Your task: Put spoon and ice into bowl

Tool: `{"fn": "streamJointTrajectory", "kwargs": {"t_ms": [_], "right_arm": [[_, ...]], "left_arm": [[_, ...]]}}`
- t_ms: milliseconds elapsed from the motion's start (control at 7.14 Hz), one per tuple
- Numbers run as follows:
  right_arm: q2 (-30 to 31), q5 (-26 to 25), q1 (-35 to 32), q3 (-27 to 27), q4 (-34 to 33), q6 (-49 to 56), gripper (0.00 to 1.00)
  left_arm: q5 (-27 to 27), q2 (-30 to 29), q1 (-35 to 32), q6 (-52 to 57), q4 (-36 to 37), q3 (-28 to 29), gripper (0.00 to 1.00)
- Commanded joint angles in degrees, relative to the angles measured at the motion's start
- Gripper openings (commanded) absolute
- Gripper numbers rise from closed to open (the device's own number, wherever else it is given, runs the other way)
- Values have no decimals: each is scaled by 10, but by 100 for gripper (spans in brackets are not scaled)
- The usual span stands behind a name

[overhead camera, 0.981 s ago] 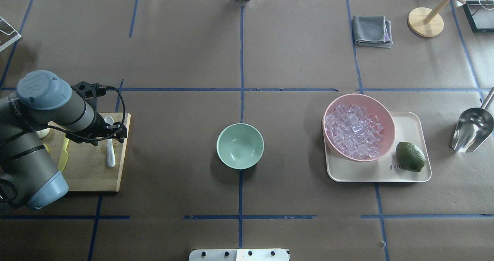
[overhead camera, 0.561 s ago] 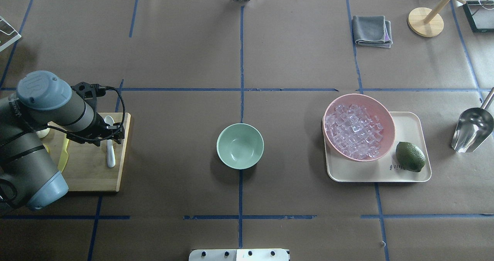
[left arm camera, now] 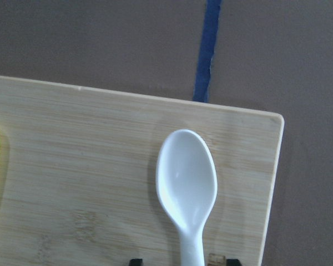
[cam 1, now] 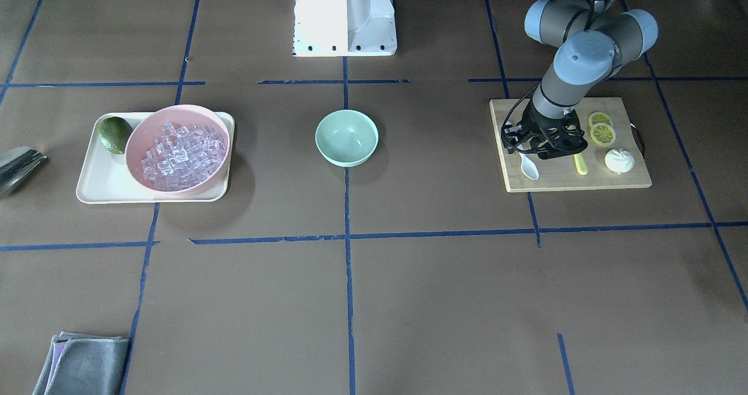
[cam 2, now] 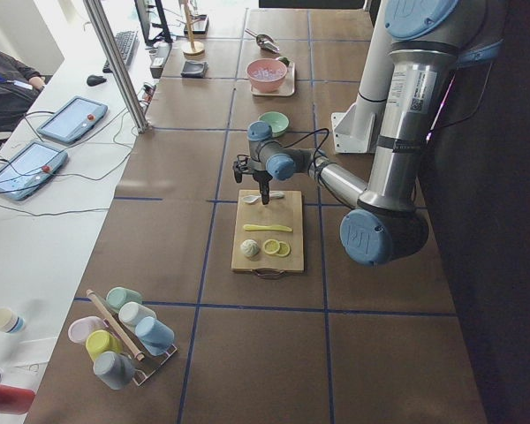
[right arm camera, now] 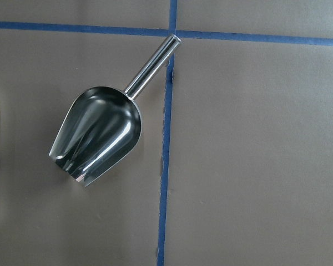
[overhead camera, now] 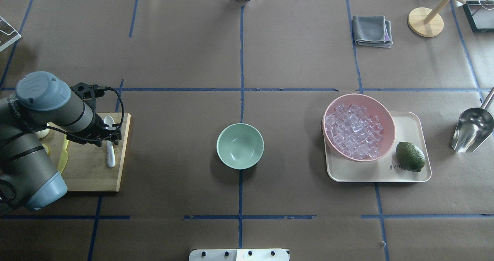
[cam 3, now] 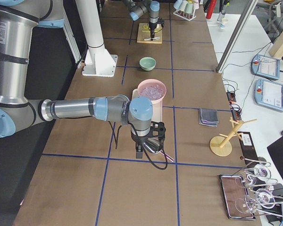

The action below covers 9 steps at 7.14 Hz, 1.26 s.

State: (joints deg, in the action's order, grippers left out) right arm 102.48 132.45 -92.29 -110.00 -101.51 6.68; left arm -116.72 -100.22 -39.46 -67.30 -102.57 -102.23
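The white spoon [overhead camera: 110, 153] lies on the wooden cutting board [overhead camera: 90, 172] at the table's left, its bowl end pointing away from me. My left gripper [overhead camera: 110, 136] hangs low over the spoon's handle. In the left wrist view the spoon [left arm camera: 187, 183] runs down between two spread fingertips [left arm camera: 135, 261], so the gripper is open. The ice [overhead camera: 353, 131] fills the pink bowl [overhead camera: 384, 114] on the right. The mint-green bowl [overhead camera: 240, 146] stands empty at the centre. My right gripper [cam 3: 140, 151] shows only in the exterior right view, above a metal scoop [right arm camera: 100, 136]; it is open.
The board also holds a yellow-green knife [cam 1: 579, 164], lemon slices [cam 1: 602, 131] and a white bun [cam 1: 618, 160]. A lime [overhead camera: 410, 156] lies on the cream tray [overhead camera: 409, 122] beside the pink bowl. A grey cloth [overhead camera: 372, 30] and a wooden stand [overhead camera: 425, 21] are at the far right.
My left gripper has stayed over the spoon's handle. The spoon, bowls and ice have not moved.
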Motion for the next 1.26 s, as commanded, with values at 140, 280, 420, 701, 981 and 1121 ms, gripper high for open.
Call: {"fn": "streamJointTrajectory", "kwargs": {"t_ms": [140, 280, 420, 701, 981, 1121], "right_arm": [[0, 0, 0, -2, 0, -1, 100], [0, 0, 0, -1, 0, -1, 100], [0, -1, 0, -1, 0, -1, 100], [0, -1, 0, -1, 0, -1, 100], [0, -1, 0, -1, 0, -1, 100], [0, -1, 0, -1, 0, -1, 100]], "left_arm": [[0, 0, 0, -2, 0, -1, 9], [0, -2, 0, -2, 0, -2, 2], [-6, -3, 0, 2, 3, -11, 0], [-7, -16, -2, 3, 12, -24, 0], [-5, -83, -2, 3, 69, -32, 0], [-3, -139, 2, 5, 101, -29, 0]]}}
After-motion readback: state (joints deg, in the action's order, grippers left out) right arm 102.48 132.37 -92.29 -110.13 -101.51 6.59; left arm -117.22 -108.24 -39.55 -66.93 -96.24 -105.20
